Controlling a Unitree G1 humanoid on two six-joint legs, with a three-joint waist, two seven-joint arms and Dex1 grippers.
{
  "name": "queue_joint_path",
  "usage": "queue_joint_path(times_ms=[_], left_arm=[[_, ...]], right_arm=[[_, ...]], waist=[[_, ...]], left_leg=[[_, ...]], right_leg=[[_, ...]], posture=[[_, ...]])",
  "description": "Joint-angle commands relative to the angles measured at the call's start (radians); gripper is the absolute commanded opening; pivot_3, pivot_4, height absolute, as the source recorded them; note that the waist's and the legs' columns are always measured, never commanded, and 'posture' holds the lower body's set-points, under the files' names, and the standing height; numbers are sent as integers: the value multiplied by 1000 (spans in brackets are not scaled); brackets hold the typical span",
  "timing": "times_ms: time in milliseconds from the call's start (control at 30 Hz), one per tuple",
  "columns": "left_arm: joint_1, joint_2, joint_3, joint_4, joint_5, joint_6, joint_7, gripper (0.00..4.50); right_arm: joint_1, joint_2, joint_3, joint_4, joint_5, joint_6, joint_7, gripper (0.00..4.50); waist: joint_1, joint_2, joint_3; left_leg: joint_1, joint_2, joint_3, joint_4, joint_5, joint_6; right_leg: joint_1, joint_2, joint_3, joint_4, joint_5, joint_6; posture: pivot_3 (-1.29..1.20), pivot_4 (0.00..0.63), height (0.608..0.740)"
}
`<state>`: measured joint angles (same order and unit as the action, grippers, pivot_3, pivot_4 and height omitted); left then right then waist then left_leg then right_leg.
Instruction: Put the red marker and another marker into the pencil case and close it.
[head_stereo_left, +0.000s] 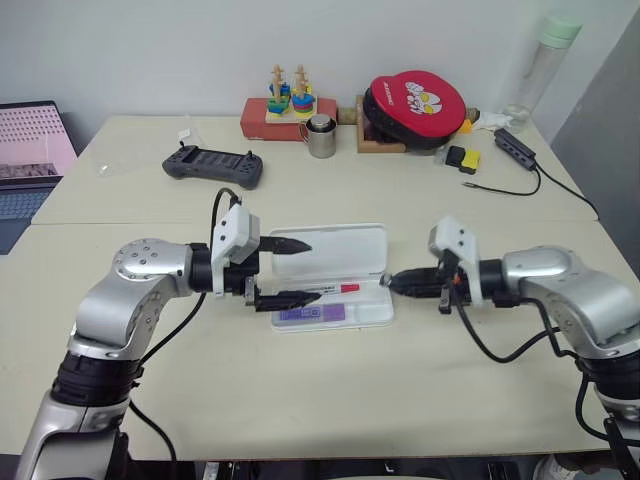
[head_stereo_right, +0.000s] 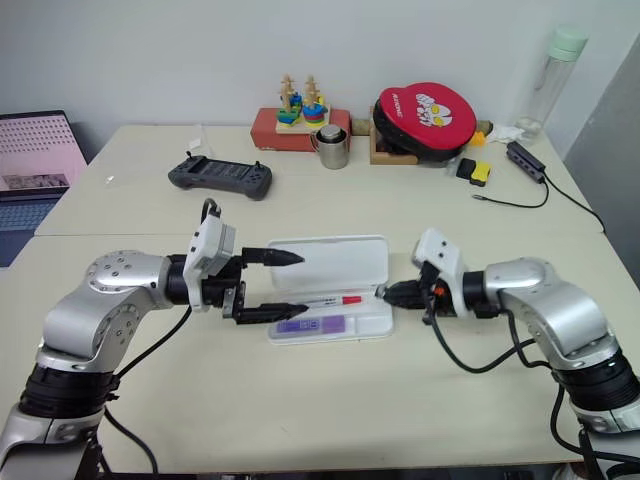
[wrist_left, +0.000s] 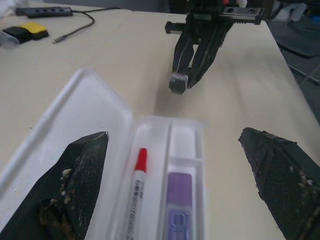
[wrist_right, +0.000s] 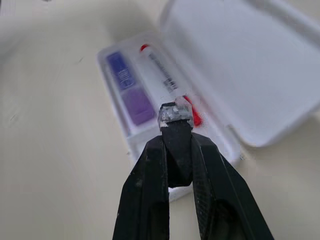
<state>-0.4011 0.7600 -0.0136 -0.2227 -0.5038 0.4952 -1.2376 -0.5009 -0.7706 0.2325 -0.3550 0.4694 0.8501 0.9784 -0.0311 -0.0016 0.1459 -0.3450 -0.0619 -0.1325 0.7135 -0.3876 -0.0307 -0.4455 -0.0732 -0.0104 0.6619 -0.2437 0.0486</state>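
The white pencil case (head_stereo_left: 330, 250) lies open in the middle of the table, its lid flat toward the far side. In its tray rest the red marker (head_stereo_left: 335, 289), red cap toward the right, and the purple marker (head_stereo_left: 312, 314) in the nearer compartment. My left gripper (head_stereo_left: 314, 271) hovers open at the case's left end, one finger over the lid and the other over the tray. My right gripper (head_stereo_left: 392, 282) is shut on a small dark object, pointing at the case's right end with its tip just off the rim. The right wrist view shows both markers (wrist_right: 162, 77) (wrist_right: 131, 90) beyond the closed fingertips.
A dark grey game controller (head_stereo_left: 213, 166) lies behind the case to the left. Along the far edge stand a metal cup (head_stereo_left: 321, 137), a wooden stacking toy (head_stereo_left: 290, 92) and a red pouch (head_stereo_left: 415, 105). A cabled hub (head_stereo_left: 515, 145) is far right and a laptop (head_stereo_left: 30, 150) far left.
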Motion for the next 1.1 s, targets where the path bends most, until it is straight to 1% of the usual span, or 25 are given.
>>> queue_joint_path(times_ms=[33,133,500,567,633,800,1000,1033,1067,1100], left_arm=[[10,24,22,-50,-26,-10,-17,4500],[13,30,18,-55,-24,-5,-19,4500],[15,21,-7,-56,-11,-1,2,4500],[14,21,-7,-56,-13,0,11,4500],[13,21,-8,-58,-15,1,18,4500],[18,18,-1,-65,-21,10,44,4500],[28,20,15,-76,-33,27,73,4500],[32,19,25,-79,-38,35,82,4500],[36,16,41,-82,-46,45,101,4500],[38,11,62,-83,-53,57,127,4500]], right_arm=[[-33,-5,53,-4,-51,-35,17,278],[-38,0,88,8,-80,-45,16,278],[-51,35,140,51,-131,-58,21,278],[-56,47,141,60,-140,-58,21,977],[-61,59,141,72,-150,-59,15,1398],[-66,73,130,80,-149,-64,25,2711],[-71,54,97,70,-117,-71,73,3916],[-77,57,78,70,-98,-74,83,4186],[-97,79,30,71,-51,-68,87,4405],[-134,110,-27,87,0,-47,80,4480]], waist=[[5,0,0],[6,0,0],[3,0,0],[3,0,0],[3,0,0],[3,0,0],[3,0,0],[3,0,0],[3,0,0],[3,0,0]], left_leg=[[0,0,0,0,0,0],[0,0,-1,0,0,0],[0,0,-1,0,0,0],[0,0,-1,0,0,0],[0,0,-1,0,0,0],[0,0,-1,0,0,0],[0,0,-1,0,0,0],[0,0,-1,0,0,0],[0,0,-1,0,0,0],[0,0,-1,0,0,0]], right_leg=[[0,0,0,0,0,0],[0,0,-1,-1,0,0],[0,0,-1,-1,0,0],[0,0,-1,0,0,0],[0,0,-1,0,0,0],[0,0,-1,-1,0,0],[0,0,0,-1,0,0],[0,0,-1,-1,0,0],[0,0,-1,-1,0,0],[0,0,0,-1,0,0]], posture=[[0,150,740],[0,150,740],[0,150,740],[0,150,740],[0,150,740],[0,150,740],[0,150,740],[0,150,740],[0,150,740],[0,150,740]])
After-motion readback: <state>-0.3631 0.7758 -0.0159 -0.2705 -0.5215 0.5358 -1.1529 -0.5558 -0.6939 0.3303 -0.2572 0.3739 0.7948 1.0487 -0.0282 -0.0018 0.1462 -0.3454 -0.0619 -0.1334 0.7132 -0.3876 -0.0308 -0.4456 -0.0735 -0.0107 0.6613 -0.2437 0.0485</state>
